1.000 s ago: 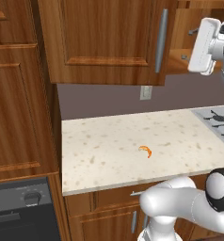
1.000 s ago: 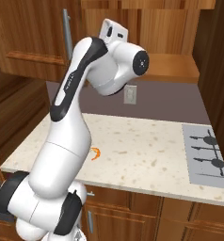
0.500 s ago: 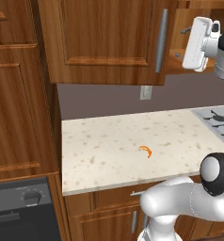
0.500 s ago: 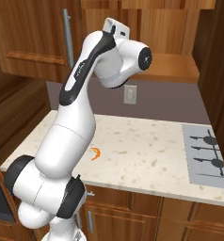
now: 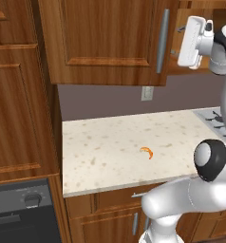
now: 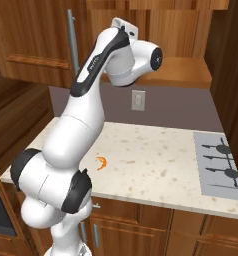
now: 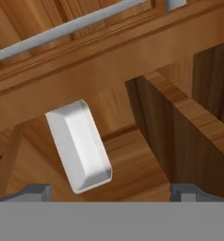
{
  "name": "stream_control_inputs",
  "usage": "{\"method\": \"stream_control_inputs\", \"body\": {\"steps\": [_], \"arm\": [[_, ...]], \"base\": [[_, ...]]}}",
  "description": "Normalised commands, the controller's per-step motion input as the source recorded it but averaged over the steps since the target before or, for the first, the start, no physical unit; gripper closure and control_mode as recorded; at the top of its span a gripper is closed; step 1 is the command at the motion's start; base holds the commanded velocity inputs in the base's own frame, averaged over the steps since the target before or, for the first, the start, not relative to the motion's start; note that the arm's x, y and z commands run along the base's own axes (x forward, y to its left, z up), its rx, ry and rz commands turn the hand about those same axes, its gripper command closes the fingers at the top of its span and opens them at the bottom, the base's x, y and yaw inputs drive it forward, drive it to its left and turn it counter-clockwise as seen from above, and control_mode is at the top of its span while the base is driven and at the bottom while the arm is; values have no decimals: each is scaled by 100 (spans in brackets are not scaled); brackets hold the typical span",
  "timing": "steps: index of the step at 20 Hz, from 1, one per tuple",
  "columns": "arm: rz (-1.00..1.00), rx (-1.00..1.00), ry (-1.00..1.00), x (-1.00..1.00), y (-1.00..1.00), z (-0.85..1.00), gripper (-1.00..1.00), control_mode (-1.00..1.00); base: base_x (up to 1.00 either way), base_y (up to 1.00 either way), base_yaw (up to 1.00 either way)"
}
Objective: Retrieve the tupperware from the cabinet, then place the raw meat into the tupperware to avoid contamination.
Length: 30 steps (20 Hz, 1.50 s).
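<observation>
The gripper point(image 7: 109, 190) was kept spread wide and had been raised toward the cabinet point(image 7: 170, 122); the tupperware point(image 7: 78, 143) was seen just ahead, on the shelf point(image 7: 132, 164); the raw meat point(image 5: 146, 152) was left far below on the counter point(image 5: 105, 147).

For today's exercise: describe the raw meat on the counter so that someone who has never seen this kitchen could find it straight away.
Start at the pale speckled counter below the brown wood cabinet, left of the stove burners. Near the middle of that counter lies the raw meat, by itself. It is a tiny orange crescent, curled like a shrimp, and the one bright-coloured thing on the stone.
</observation>
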Motion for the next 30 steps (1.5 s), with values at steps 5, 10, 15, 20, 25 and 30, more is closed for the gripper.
{"method": "stream_control_inputs", "body": {"steps": [5,10,15,20,25,30], "arm": [[4,0,0,32,8,0,-100,-100],[4,-1,0,10,14,0,-100,-100],[6,-4,-1,-10,27,0,-100,-100],[6,-6,0,-23,39,0,-100,-100],[8,-7,-1,-41,42,0,-100,-100],[11,-7,-4,-69,32,5,-100,-100]], "base": [[0,0,0],[0,0,0],[0,0,0],[0,0,0],[0,0,0],[0,0,0]]}}
